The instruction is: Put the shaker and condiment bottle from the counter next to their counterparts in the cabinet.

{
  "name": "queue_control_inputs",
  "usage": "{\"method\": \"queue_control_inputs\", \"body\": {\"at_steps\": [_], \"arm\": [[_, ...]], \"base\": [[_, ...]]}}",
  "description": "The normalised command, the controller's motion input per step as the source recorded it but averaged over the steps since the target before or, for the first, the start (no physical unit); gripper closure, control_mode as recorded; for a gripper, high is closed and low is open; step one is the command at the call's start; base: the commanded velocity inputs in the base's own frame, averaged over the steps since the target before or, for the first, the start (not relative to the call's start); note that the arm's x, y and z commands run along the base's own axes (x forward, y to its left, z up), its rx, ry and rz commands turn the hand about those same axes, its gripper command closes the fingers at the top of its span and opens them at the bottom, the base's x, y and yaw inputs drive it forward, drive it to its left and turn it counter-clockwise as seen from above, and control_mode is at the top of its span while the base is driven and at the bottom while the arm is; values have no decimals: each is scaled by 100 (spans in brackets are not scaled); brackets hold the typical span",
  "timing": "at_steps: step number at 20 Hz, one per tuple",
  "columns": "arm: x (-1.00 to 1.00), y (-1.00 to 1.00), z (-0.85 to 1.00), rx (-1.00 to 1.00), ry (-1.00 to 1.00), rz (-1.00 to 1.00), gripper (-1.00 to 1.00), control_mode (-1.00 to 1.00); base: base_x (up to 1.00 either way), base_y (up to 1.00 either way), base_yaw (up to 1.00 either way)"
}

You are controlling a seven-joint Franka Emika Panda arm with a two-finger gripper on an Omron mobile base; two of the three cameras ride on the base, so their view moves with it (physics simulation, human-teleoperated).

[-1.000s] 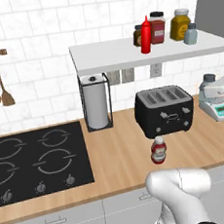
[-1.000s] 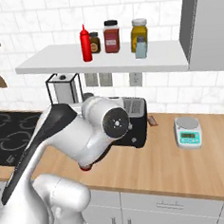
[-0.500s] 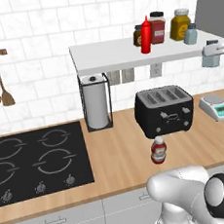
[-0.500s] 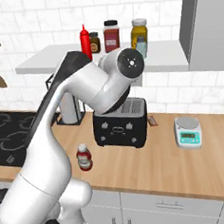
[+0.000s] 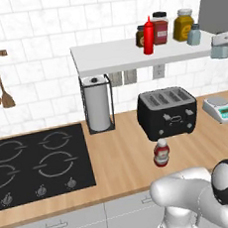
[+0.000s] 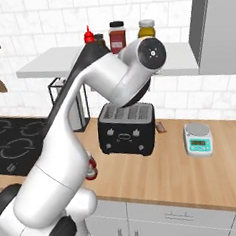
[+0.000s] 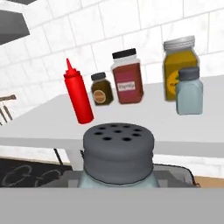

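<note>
**Shaker lifted to shelf height, bottle still on counter**

Jaws clamped on the shaker (image 7: 118, 151), its grey perforated cap filling the bottom of the hand view; in the left base view we see the gripper (image 5: 222, 45) with it at the right end of the cabinet (image 5: 125, 57), just off the board's edge. A second ago the gripper was low near the scale (image 5: 221, 108); half a second ago it had climbed to about shelf level, and now it sits slightly higher, beside the shelf. We judge the carry nearly done, with placement next to the counterpart shaker (image 7: 189, 91) remaining. That one stands at the right of the board, in front of the yellow jar (image 7: 178, 65); the squeeze bottle (image 7: 78, 94) stands further left, with two dark jars between. The condiment bottle (image 5: 161, 153) is untouched on the counter (image 5: 121, 162), in front of the toaster (image 5: 167, 112). Wooden worktop, hob (image 5: 34, 165) left, paper towel holder (image 5: 98, 103), white tiled wall.
</note>
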Motion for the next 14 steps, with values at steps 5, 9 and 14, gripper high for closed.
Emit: {"method": "queue_control_inputs", "body": {"at_steps": [5,9,14], "arm": [[34,-5,0,0,-3,-15,100,-100],[33,-15,0,0,0,-2,100,-100],[78,-18,0,1,0,-3,100,-100]], "base": [[0,0,0],[0,0,0],[0,0,0]]}}
